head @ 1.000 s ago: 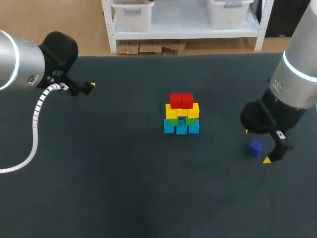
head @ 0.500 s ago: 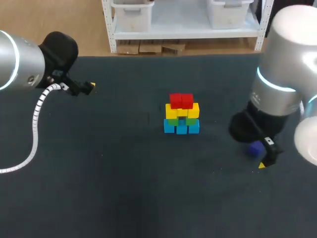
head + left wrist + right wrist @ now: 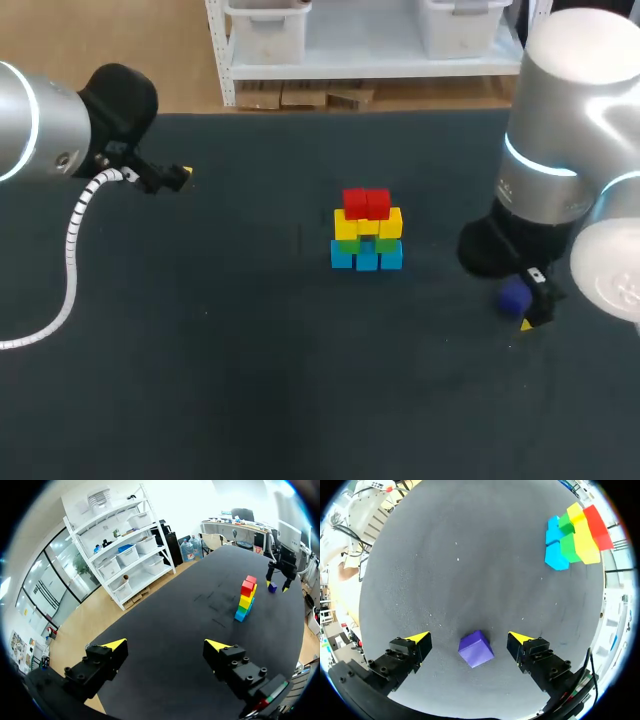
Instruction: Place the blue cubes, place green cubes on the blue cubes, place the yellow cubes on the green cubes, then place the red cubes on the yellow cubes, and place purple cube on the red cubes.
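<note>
Mid-table stands a stack: blue cubes point(image 3: 366, 257) at the bottom, green cubes point(image 3: 366, 243) on them, then yellow cubes point(image 3: 367, 223), with red cubes point(image 3: 365, 203) on top. The purple cube point(image 3: 514, 296) lies alone on the table to the stack's right. My right gripper point(image 3: 522, 306) hangs over it. In the right wrist view the purple cube point(image 3: 476, 649) sits between the open fingers of the right gripper point(image 3: 469, 637), touching neither. The stack point(image 3: 572, 535) is to the left of it on the table. My left gripper point(image 3: 178, 176) is at the far left, open and empty point(image 3: 165, 644).
The dark table point(image 3: 250, 380) is bare apart from the stack and the purple cube. My right arm's bulky wrist point(image 3: 545, 190) rises just right of the stack. A white cable point(image 3: 72, 260) hangs from my left arm.
My right arm has swung left and its gripper has come from the cube's right side to straddle the purple cube. The left arm and the stack have not moved.
</note>
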### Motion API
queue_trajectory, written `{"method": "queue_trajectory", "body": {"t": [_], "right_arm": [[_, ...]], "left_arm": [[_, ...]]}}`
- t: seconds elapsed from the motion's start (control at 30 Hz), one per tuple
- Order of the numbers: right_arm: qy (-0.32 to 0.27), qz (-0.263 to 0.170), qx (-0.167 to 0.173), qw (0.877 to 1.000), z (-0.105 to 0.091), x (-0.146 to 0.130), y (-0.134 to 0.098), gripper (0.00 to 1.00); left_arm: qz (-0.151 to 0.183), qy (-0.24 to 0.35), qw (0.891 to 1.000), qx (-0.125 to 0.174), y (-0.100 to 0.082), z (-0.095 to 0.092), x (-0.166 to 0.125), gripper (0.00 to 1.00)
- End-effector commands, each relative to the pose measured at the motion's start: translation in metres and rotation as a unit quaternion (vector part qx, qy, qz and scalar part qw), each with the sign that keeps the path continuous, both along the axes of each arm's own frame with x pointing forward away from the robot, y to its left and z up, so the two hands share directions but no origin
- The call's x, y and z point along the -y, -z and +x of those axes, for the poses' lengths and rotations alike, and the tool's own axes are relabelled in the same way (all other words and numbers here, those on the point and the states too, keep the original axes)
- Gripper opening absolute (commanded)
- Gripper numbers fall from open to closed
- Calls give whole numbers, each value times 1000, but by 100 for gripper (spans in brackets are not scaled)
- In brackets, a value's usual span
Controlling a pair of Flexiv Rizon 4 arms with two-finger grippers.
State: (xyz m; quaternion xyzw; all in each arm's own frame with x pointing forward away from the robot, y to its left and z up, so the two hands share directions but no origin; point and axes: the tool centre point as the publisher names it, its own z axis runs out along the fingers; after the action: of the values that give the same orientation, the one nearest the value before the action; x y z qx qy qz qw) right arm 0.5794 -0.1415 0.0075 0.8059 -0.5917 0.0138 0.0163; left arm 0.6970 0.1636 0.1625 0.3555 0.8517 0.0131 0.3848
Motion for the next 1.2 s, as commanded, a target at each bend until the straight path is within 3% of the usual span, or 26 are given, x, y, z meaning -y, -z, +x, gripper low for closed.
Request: {"method": "queue_trajectory", "body": {"t": [0.03,0.6,0.63,0.7,0.73,1.0,1.2], "right_arm": [[4,-2,-2,1000,4,3,2,100],[26,-8,-2,1000,11,10,15,100],[29,-8,-1,1000,11,10,15,96],[31,-7,-1,999,11,11,15,75],[32,-7,0,999,11,11,15,54],[46,0,-1,999,11,13,14,38],[61,3,-1,998,13,13,6,14]], "left_arm": [[-1,2,1000,0,0,1,-1,100],[-1,2,1000,0,0,1,-1,100],[-1,2,1000,0,0,1,-1,100],[-1,2,1000,0,0,1,-1,100],[-1,2,1000,0,0,1,-1,100],[-1,2,1000,0,0,1,-1,100],[-1,2,1000,0,0,1,-1,100]]}}
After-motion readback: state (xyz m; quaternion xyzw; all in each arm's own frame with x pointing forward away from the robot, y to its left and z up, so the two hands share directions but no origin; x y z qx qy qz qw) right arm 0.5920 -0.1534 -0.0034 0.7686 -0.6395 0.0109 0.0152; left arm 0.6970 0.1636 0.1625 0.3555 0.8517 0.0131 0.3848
